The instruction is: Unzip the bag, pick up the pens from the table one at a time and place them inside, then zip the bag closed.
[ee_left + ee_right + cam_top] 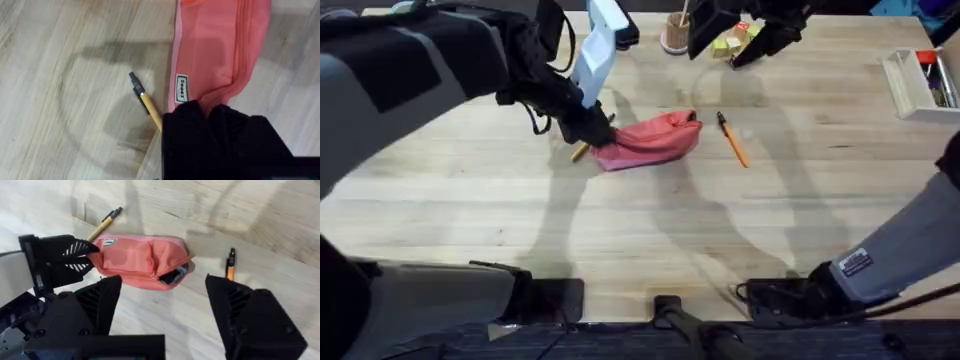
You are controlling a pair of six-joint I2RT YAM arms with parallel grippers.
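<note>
Wide bare counter is seen on the near side of the bag, open for passage. The bag's left end is blocked by the left end effector, clamped on that end, with the yellow pen lying just beside the bag there. The bag's right side is bounded by the orange pen, near but apart; a narrow strip of counter lies between them. Farther back, the space is crowded by a small cup and the raised right end effector, jaws spread. The far right edge is occupied by a white tray.
</note>
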